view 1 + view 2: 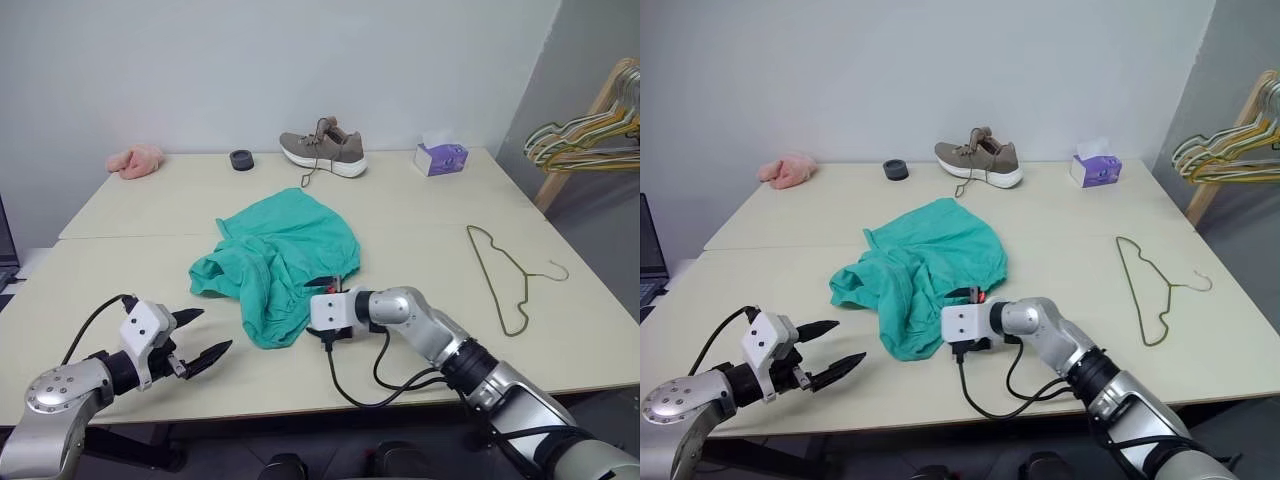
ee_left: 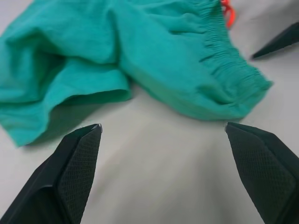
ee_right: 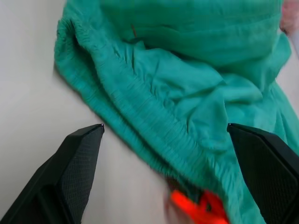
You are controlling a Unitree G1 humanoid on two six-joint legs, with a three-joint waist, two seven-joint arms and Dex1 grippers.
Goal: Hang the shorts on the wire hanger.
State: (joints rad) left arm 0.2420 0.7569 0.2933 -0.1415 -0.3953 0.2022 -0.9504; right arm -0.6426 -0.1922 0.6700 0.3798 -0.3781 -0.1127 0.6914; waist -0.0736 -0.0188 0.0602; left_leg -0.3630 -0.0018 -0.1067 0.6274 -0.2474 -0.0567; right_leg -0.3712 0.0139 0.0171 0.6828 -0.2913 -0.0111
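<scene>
1. Two hands flank the near end of the shorts (image 1: 280, 262), which lie crumpled on the middle of the pale tabletop (image 1: 420, 215)
2. The left hand (image 1: 205, 335) sits low over the tabletop just beside the near-left edge of the shorts, its two black fingers (image 2: 77, 158) spread wide apart with nothing between them
3. The right hand (image 3: 163, 135) points in at the gathered waistband from the other side; its fingers (image 3: 77, 158) stand wide apart too, with the waistband and the orange tag (image 3: 198, 207) in front of them, and no cloth is clamped
4. The wire hanger (image 1: 505, 275) lies flat on the tabletop well to the right of the shorts, hook toward the right edge
5. Along the far edge lie a pink fluffy cloth (image 1: 135, 160), a small dark ring (image 1: 241, 160), a grey shoe (image 1: 322, 148) and a purple tissue box (image 1: 441, 157)
6. A bunch of hangers (image 1: 590, 135) hangs on a wooden stand beyond the right corner
</scene>
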